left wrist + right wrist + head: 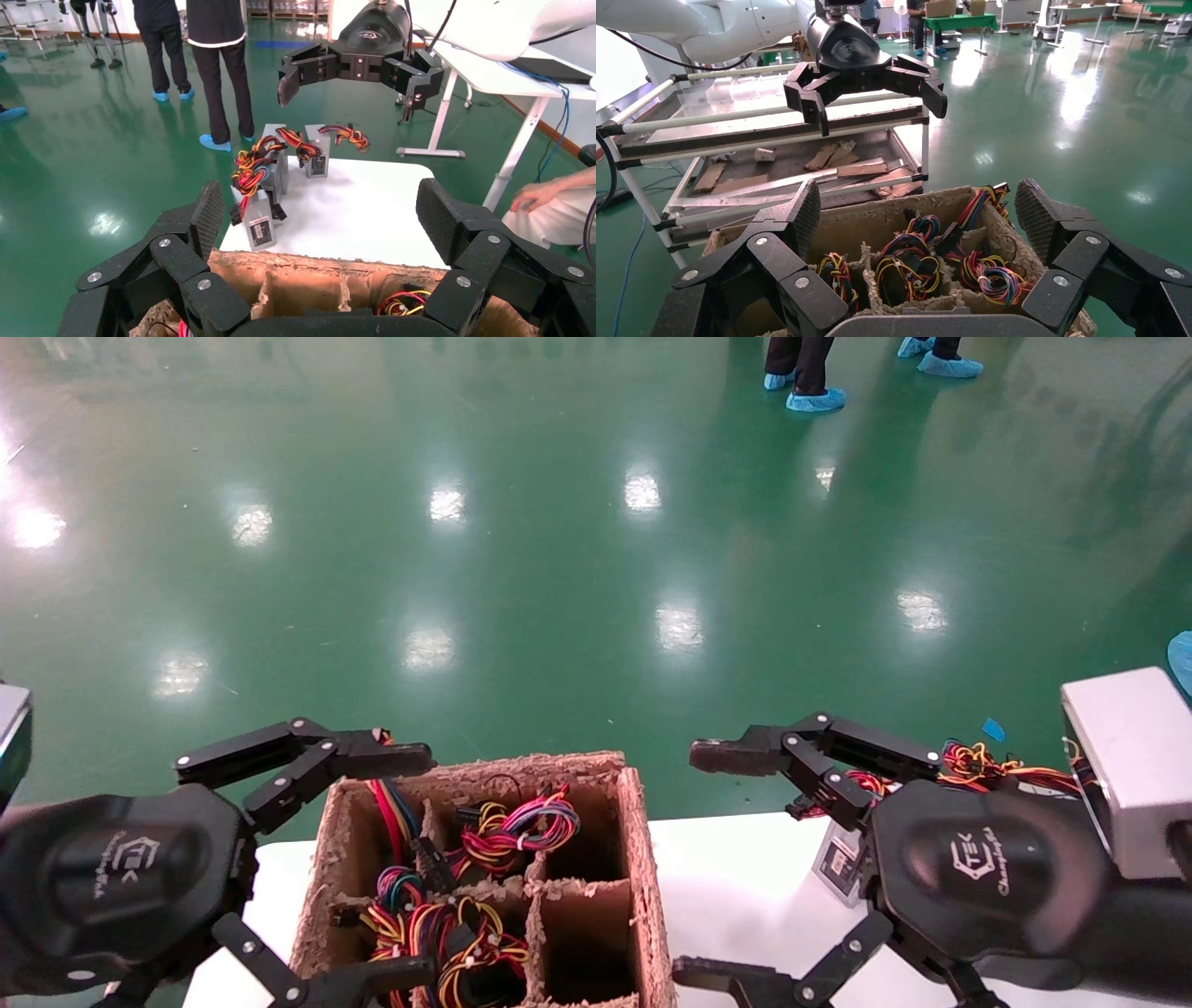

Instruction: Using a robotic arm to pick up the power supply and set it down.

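- Right hand [694,866] — on the robotic arm [1043,887] carrying the pale-grey box [1131,770] on its forearm — hovers above the white counter [736,896], fingers spread wide, grasping nothing. It sits just right of the cardboard box [643,859].
- Left hand [410,868] also released, fingers splayed, gripping nothing. It hangs over the left side of the cardboard box, one fingertip above the far left corner, the other near the front edge.
- Cardboard box: brown, rough-edged, divided into compartments. Bundles of coloured wires [517,826] fill the left and far compartments; the near right compartment looks dark, contents not clear.
- Power supply [841,864]: grey metal, white-and-black label facing out, standing on the counter, mostly hidden behind the right wrist in the head view. Red, yellow and black wires [978,764] spill out beyond the wrist.
- Left wrist view shows more: several grey units stand in a cluster on the counter, the nearest [257,221] at the counter's edge with its label visible, wire bundles on top. The right hand [351,88] hangs above them, apart from all of them.
- Right wrist view: the left hand [873,95] held high over the far side of the box.
- Green glossy floor [559,570] beyond; people in blue shoe covers [816,399] stand far off.
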